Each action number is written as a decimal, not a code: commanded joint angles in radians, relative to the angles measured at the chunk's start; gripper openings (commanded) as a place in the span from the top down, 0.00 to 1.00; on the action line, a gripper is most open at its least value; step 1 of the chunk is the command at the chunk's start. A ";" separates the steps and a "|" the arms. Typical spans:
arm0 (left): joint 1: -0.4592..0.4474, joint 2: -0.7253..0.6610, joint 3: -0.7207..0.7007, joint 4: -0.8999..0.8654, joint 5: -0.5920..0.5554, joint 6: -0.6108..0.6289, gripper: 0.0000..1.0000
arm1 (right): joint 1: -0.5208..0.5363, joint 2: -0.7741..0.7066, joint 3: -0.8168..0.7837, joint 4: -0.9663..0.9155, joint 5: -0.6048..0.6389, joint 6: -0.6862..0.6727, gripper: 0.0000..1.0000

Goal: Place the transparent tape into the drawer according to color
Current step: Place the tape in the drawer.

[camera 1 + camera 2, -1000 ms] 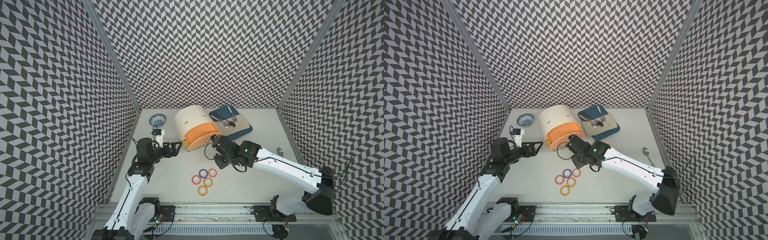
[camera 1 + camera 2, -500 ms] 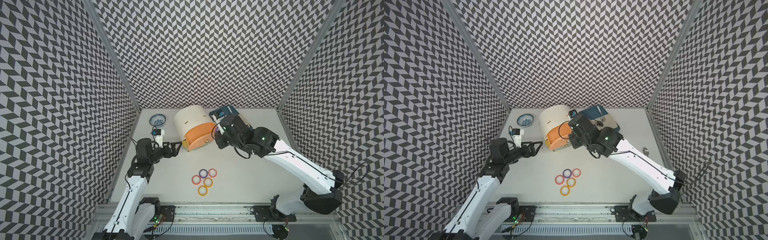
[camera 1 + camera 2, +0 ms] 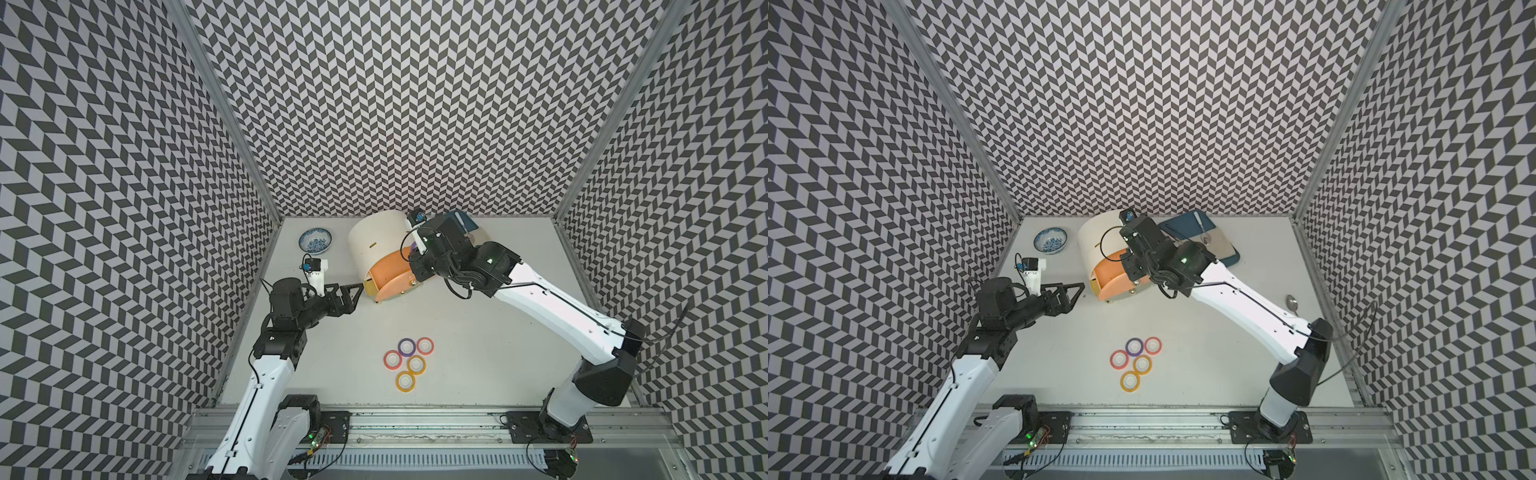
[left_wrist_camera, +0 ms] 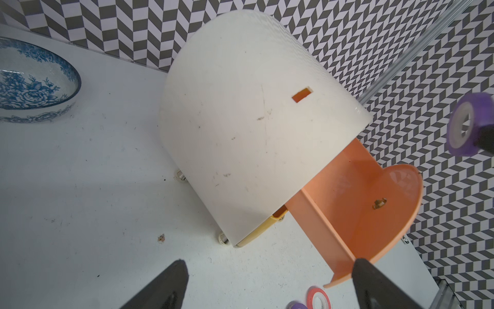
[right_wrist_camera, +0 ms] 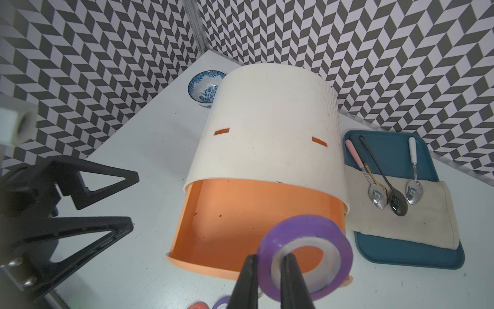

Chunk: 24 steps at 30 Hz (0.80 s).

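Above the open orange drawer (image 5: 240,227), right claw (image 5: 270,258) clamps purple tape (image 5: 307,223) by its edge; left claw (image 4: 270,262) gapes nearby.

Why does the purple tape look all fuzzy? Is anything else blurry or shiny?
Left wrist view: the purple tape is smeared at the picture's edge. Right wrist view: it sits very close to the lens and looks soft, while the spoons behind are sharp, with bright glints. In both top views the loose tapes look crisp.
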 commanded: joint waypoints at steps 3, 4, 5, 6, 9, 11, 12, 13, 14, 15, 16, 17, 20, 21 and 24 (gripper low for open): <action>-0.001 -0.018 0.002 -0.018 0.009 -0.008 0.00 | -0.017 0.023 -0.010 0.077 -0.045 -0.017 1.00; -0.004 -0.016 0.004 -0.020 0.007 -0.008 0.00 | -0.018 0.025 -0.017 0.083 -0.048 -0.019 1.00; -0.006 -0.018 0.006 -0.022 0.007 -0.010 0.00 | -0.020 0.027 -0.023 0.086 -0.053 -0.019 1.00; -0.008 -0.018 0.007 -0.026 0.007 -0.012 0.00 | -0.021 0.030 -0.029 0.089 -0.057 -0.019 1.00; -0.011 -0.022 0.015 -0.044 0.013 -0.024 0.00 | -0.025 0.038 -0.041 0.089 -0.077 -0.019 1.00; -0.011 -0.032 0.018 -0.057 0.018 -0.034 0.00 | -0.025 0.041 -0.049 0.088 -0.088 -0.020 1.00; -0.012 -0.039 0.019 -0.064 0.018 -0.042 0.00 | -0.028 0.044 -0.052 0.088 -0.090 -0.020 1.00; -0.012 -0.046 0.019 -0.069 0.019 -0.049 0.00 | -0.027 0.046 -0.055 0.088 -0.092 -0.020 1.00; -0.012 -0.051 0.019 -0.076 0.021 -0.055 0.00 | -0.028 0.048 -0.057 0.089 -0.095 -0.021 0.98; -0.012 -0.057 0.018 -0.084 0.021 -0.060 0.00 | -0.029 0.049 -0.057 0.089 -0.098 -0.022 0.95; -0.012 -0.061 0.017 -0.089 0.020 -0.065 0.00 | -0.031 0.052 -0.057 0.089 -0.101 -0.023 0.93; -0.014 -0.066 0.015 -0.093 0.019 -0.069 0.00 | -0.032 0.055 -0.056 0.089 -0.103 -0.025 0.88; -0.020 -0.073 0.018 -0.109 0.010 -0.076 0.00 | -0.035 0.057 -0.054 0.089 -0.107 -0.029 0.66; -0.020 -0.073 0.020 -0.116 0.011 -0.075 0.00 | -0.037 0.056 -0.053 0.091 -0.107 -0.031 0.60; -0.023 -0.080 0.019 -0.135 0.010 -0.075 0.00 | -0.037 0.050 -0.047 0.091 -0.104 -0.033 0.49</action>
